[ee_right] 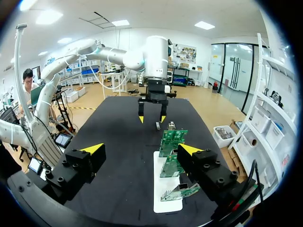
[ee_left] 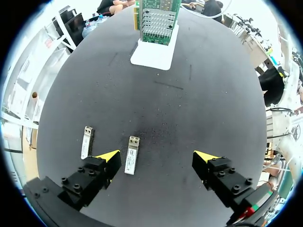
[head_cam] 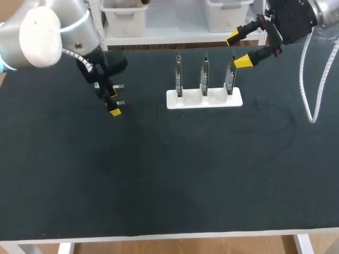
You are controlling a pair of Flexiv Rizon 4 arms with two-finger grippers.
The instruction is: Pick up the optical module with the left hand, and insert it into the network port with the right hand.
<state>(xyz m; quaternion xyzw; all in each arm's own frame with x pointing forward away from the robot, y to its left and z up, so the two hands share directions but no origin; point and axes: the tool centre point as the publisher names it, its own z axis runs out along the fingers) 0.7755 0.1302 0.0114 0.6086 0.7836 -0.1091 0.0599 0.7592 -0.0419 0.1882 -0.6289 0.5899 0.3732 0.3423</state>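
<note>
Desk (head_cam: 169, 180): a black top that carries everything named below.
Left arm (head_cam: 37, 37): comes in over the far left corner of the desk.
Left gripper (ee_left: 157, 156): hangs over the far left part of the desk and points down at it. Its fingers are spread wide and grasp nothing.
First module (ee_left: 131, 154): a small silver bar lying flat on the desk between the left gripper's fingers. It is close beside one yellow tip with a narrow gap showing, and well apart from the other tip.
Second module (ee_left: 86, 142): the same kind of bar, also flat on the desk. It lies just outside that same finger, roughly parallel to the first module and not touching it.
Stand (head_cam: 175, 100): a white base near the far edge of the desk, a little right of the middle and well apart from both modules.
Circuit boards (head_cam: 204, 74): three green boards standing upright in a row in the stand, with gaps between them.
Right gripper (head_cam: 238, 50): held up over the far edge by the stand's right end. The fingers are released and wide apart, with nothing between them — one yellow tip is near the top of the rightmost board.
From the right wrist: the boards and stand lie just ahead of that gripper, close to one finger. The left gripper is further ahead, beyond the stand, with both modules on the desk by it.
</note>
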